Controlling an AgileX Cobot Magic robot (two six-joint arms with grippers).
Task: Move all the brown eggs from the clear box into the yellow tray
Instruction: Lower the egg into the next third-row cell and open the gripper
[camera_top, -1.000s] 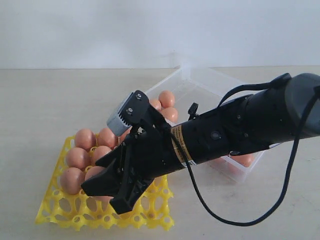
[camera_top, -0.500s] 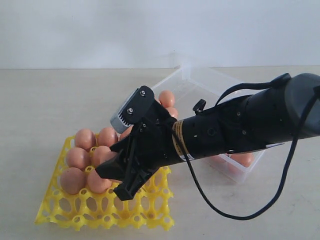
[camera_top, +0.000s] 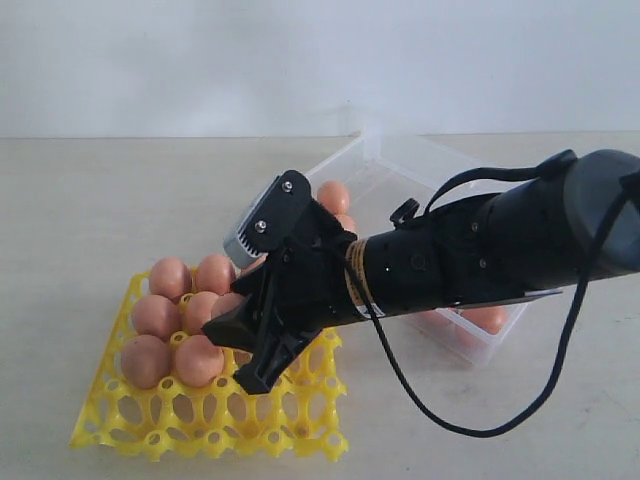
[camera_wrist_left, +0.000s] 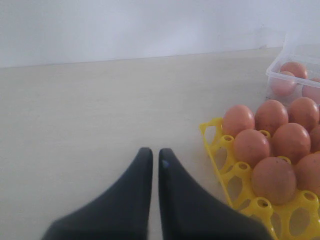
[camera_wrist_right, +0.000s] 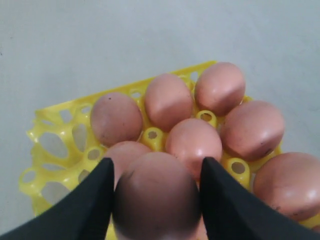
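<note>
Sinking a little and drawing back toward the filled cups, the right gripper (camera_wrist_right: 156, 165) had left the spot it held over the tray's front a second before. Its two black fingers (camera_wrist_right: 95, 200) were clamped on either side of one brown egg (camera_wrist_right: 156, 197), gripped across its width, probably so that it could be lowered squarely into a cup. Just beneath lay the yellow tray (camera_wrist_left: 205, 131), with at least seven brown eggs (camera_wrist_right: 169, 100) seated together on one side and open cups left on the other. Those seated eggs crowded the fingers, so a careless descent could knock them. Beyond, the clear box (camera_top: 478, 348) held more eggs not yet moved. Beside the tray, the left gripper (camera_wrist_left: 152, 155) hovered over the bare table (camera_wrist_left: 75, 110), pressed together and empty.
</note>
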